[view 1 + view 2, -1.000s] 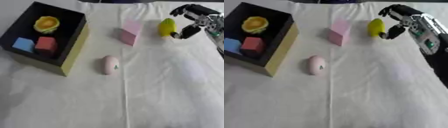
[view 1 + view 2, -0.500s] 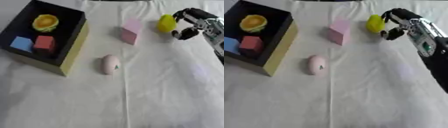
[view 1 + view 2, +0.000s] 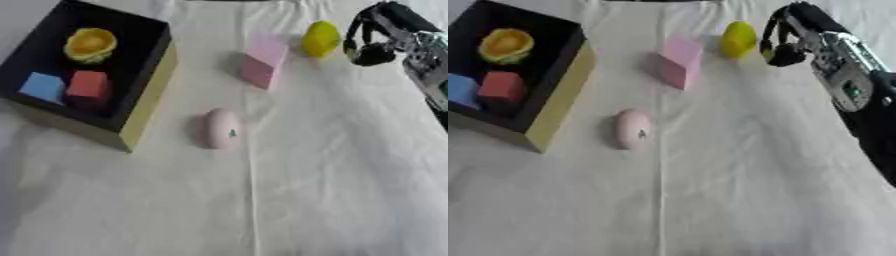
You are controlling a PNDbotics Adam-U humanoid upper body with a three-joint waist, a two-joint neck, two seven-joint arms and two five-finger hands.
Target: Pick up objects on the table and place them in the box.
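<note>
While the head looks down, things lie as follows.

Bench (image 3: 350, 200): covered by a white cloth and carrying everything else.

Box (image 3: 144, 107): black inside with a yellowish outer wall, at the far left; in it sit a yellow cup-like thing (image 3: 90, 44), a red block (image 3: 87, 84) and a blue block (image 3: 43, 86).

Right arm: black and silver, coming in from the right edge and slanting up toward the far side; the right eye view shows more of the forearm.

Right hand (image 3: 789, 35): fingers curled downward with the thumb bent toward them, holding nothing; it hovers just beside the lemon, and contact cannot be made out.

Pink block (image 3: 262, 62): standing mid-bench, left of the lemon.

Pink oval (image 3: 221, 128): lying nearer the camera, close to the box's corner, with a small dark mark on it.

Lemon (image 3: 320, 38): yellow, at the far side of the bench, outside the box.

Left hand: not shown.
</note>
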